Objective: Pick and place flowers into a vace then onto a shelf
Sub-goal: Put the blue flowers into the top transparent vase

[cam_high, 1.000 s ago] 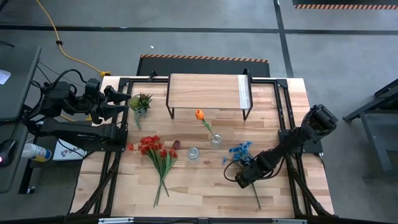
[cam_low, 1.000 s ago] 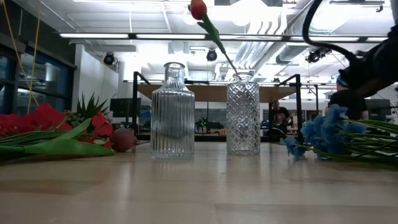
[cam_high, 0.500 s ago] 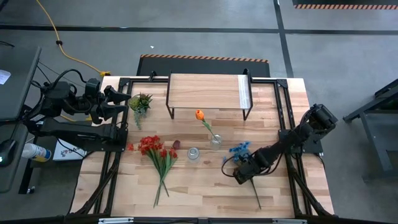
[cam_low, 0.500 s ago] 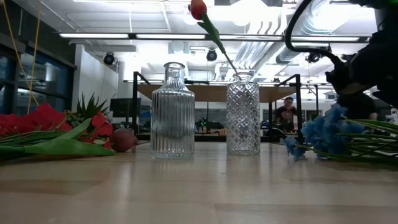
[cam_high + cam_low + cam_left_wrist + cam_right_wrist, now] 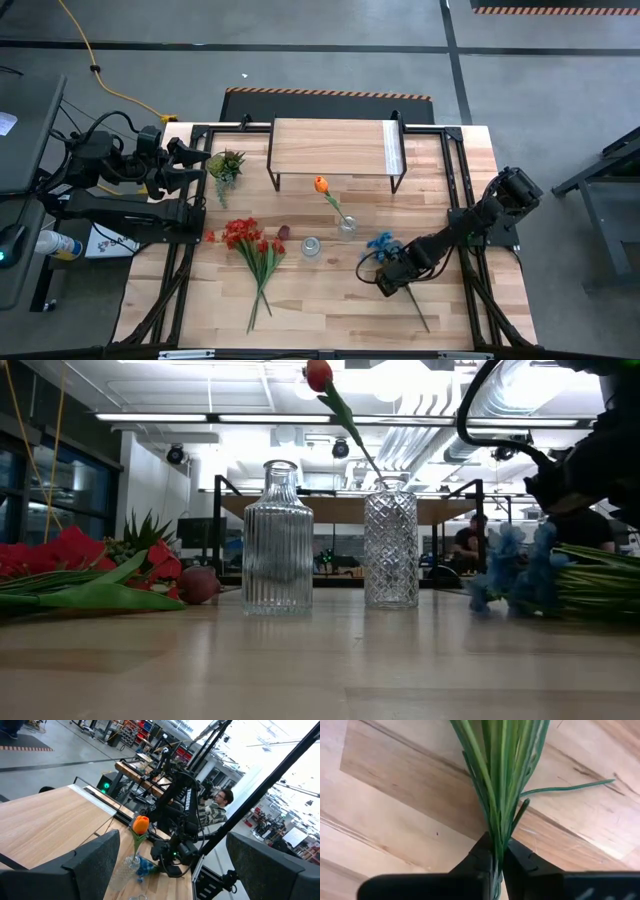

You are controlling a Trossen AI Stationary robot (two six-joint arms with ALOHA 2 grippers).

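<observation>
right gripper (image 5: 497,851) is clamped on the green stems of the blue-bloomed artificial flower bunch (image 5: 381,243), low beside the diamond-cut glass vase (image 5: 346,227). light, floppy stems; grip mid-stem. left gripper (image 5: 197,160) parked, fingers apart.

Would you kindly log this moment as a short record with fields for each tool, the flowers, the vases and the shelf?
right tool: shut on the blue bunch's stems
left tool: waiting at the table's left edge, fingers apart
blue bunch: gripped, blooms toward the vases
orange tulip: standing in the diamond-cut vase
ribbed vase: empty
red bunch: lying on the table
shelf: nothing on top
</observation>
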